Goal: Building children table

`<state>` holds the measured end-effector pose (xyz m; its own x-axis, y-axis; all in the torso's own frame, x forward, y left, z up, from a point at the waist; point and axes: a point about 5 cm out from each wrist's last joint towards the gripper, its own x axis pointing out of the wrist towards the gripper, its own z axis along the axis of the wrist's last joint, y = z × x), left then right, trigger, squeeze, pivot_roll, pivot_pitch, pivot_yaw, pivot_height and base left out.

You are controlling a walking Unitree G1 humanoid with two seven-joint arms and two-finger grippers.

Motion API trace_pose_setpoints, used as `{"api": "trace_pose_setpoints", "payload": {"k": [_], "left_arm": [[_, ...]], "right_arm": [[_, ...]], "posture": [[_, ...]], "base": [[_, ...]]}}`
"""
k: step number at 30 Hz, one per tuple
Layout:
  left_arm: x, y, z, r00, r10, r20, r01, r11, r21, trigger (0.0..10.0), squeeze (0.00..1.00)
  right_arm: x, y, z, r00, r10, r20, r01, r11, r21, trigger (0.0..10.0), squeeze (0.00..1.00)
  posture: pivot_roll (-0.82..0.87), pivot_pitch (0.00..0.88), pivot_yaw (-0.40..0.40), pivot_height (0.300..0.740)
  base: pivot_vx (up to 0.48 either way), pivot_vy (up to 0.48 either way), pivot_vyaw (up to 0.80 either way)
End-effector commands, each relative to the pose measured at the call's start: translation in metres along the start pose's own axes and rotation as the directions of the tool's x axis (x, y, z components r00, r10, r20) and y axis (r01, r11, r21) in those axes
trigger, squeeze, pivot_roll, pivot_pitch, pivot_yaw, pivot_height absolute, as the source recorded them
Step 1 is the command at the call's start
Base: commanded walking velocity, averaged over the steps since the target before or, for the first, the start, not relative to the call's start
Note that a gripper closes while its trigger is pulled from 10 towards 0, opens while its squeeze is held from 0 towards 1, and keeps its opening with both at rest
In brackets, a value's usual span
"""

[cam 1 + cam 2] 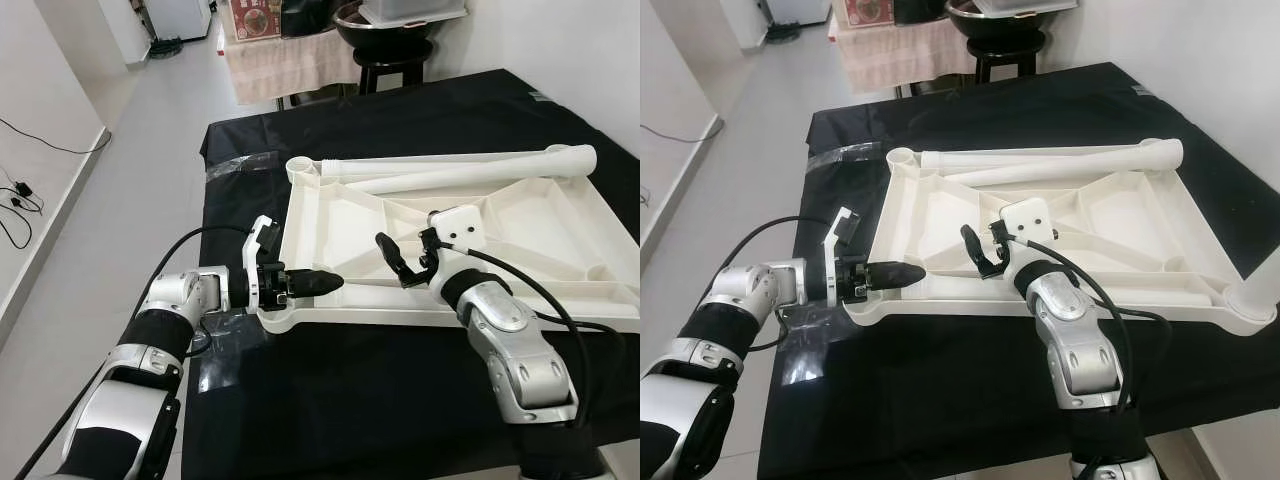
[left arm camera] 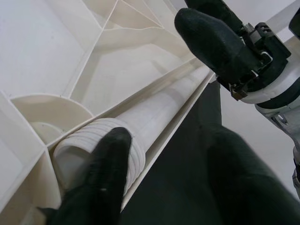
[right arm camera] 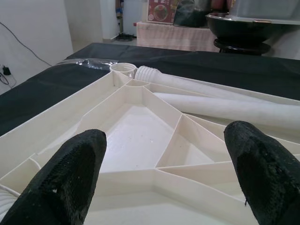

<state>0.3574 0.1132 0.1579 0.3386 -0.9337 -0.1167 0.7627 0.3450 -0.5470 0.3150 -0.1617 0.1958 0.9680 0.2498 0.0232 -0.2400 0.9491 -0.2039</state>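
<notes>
Tabletop (image 1: 560,240) is lying upside down on the black cloth (image 1: 350,400), ribs up, with two loose white legs (image 1: 450,165) resting along its far rim. In the left eye view the left gripper (image 1: 318,283) sits at the near-left corner, fingers reaching in along the near rim, and the right gripper (image 1: 398,262) hovers over the ribbed underside just beside it, fingers spread with nothing between them. The right eye view shows the same setup, plus what looks like a leg end standing at the near-right corner (image 1: 1252,290), so that one is probably already in. The left wrist view is the useful one: a third leg (image 2: 154,108) lies in the channel along the near rim, threaded end (image 2: 93,145) next to the corner socket (image 2: 51,112), with one black finger (image 2: 105,159) on top of the threads and the other outside the rim, so the gripper is open around it and not really pinching yet. Risk there is obvious: smooth round plastic can roll or slip out, or the finger clamps the rim wall along with the leg. In the right wrist view the fingers (image 3: 70,173) are wide apart over an empty compartment, and if that arm drops carelessly it could snag a rib and shove the whole tabletop across the slippery cloth.
</notes>
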Motion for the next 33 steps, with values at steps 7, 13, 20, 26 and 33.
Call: {"api": "trace_pose_setpoints", "payload": {"k": [7, 13, 20, 26, 33], "left_arm": [[-0.001, 0.004, -0.005, 1.000, 0.008, -0.001, -0.008, 0.999, -0.033, 0.0, 0.00], [-0.005, 0.004, 0.003, 0.997, 0.004, 0.075, -0.001, 0.999, -0.042, 0.0, 0.00], [-0.013, 0.004, 0.014, 0.987, 0.002, 0.162, 0.006, 0.999, -0.047, 0.0, 0.00], [-0.031, 0.003, 0.021, 0.973, 0.010, 0.233, -0.001, 0.999, -0.037, 0.0, 0.00], [-0.053, 0.011, -0.002, 0.984, 0.172, 0.050, -0.174, 0.983, 0.053, 10.0, 1.00]], "right_arm": [[-0.001, 0.005, 0.000, 1.000, 0.014, 0.000, -0.014, 1.000, 0.019, 10.0, 0.00], [0.000, 0.006, 0.002, 1.000, 0.014, 0.005, -0.014, 1.000, 0.023, 10.0, 0.00], [0.001, 0.004, 0.005, 1.000, 0.006, 0.015, -0.006, 1.000, 0.027, 10.0, 0.00], [0.003, 0.002, 0.009, 0.999, -0.003, 0.033, 0.002, 0.999, 0.042, 10.0, 0.00], [0.003, -0.003, 0.010, 0.999, -0.011, 0.033, 0.010, 0.999, 0.039, 10.0, 0.00]], "posture": [[-0.13, 0.137, 0.098, 0.740], [-0.13, 0.135, 0.097, 0.740], [-0.13, 0.129, 0.096, 0.740], [-0.12, 0.124, 0.097, 0.740], [-0.12, 0.125, 0.096, 0.740]], "base": [[0.000, 0.000, 0.00], [0.000, 0.000, 0.00], [0.000, 0.000, 0.00], [0.000, 0.000, 0.00], [0.000, 0.000, 0.00]]}}
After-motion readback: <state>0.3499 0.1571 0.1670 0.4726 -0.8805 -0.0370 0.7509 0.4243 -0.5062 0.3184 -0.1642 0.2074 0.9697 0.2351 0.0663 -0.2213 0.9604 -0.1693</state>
